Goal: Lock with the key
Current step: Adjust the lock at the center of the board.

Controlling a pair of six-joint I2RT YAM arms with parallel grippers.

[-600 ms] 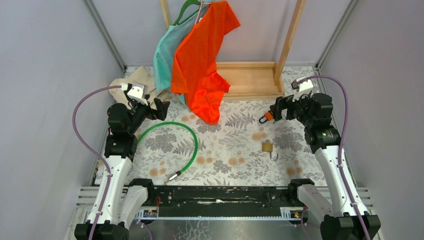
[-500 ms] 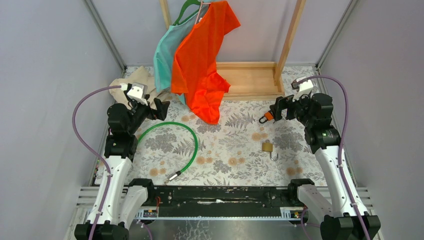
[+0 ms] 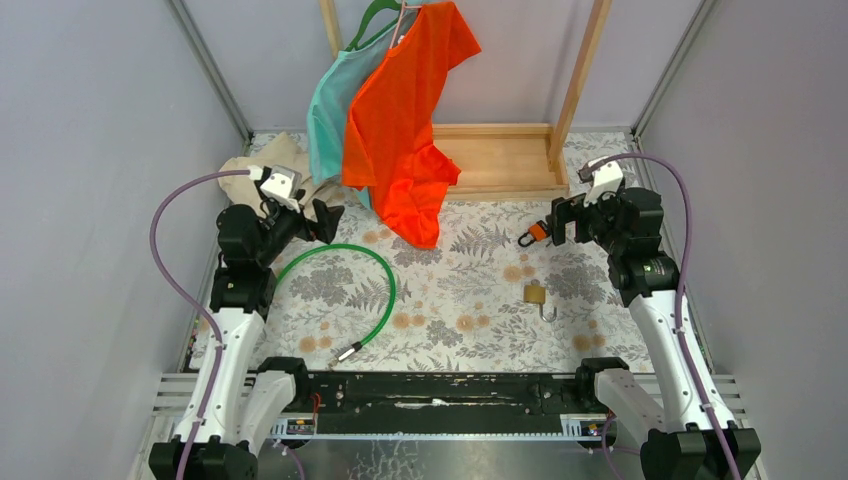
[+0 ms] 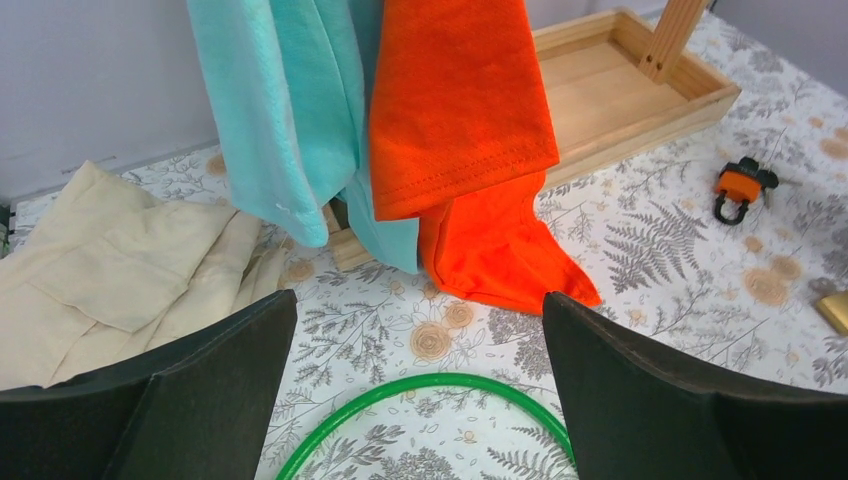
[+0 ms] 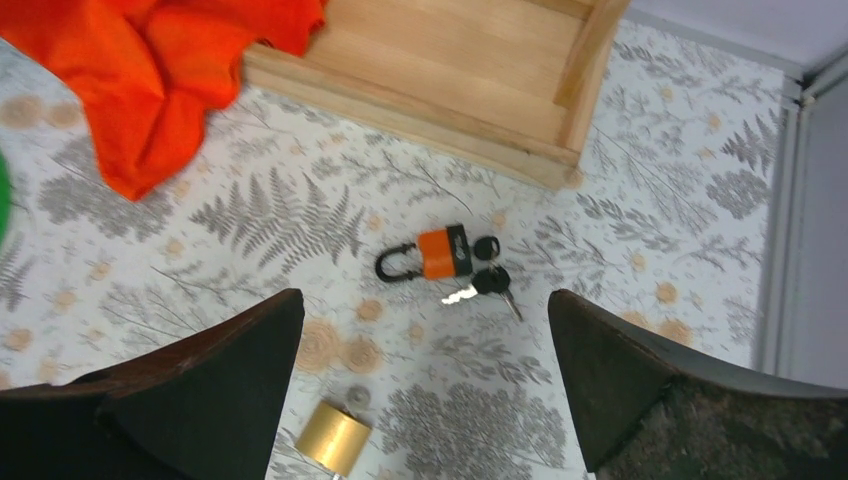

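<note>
Orange padlock (image 5: 445,252) lying flat on tabletop (image 5: 250,220), below right jaws, near brass padlock (image 5: 333,437). Jaws of both arms wide apart, empty. Risk of pinching adjoining black keys (image 5: 487,280) instead, through off-centre descent.

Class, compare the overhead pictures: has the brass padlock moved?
No. The brass padlock stays put, the same gap below the wooden base.

Layout as I read it from the shallow pale wooden tray (image 3: 505,160) at the back
Before its right end lies the orange padlock with black loop (image 3: 537,233), and the brass padlock (image 3: 535,293) nearer me. The green cable hoop (image 3: 375,275) lies before-left of the tray, and the crumpled cream cloth (image 3: 262,162) to its left.
</note>
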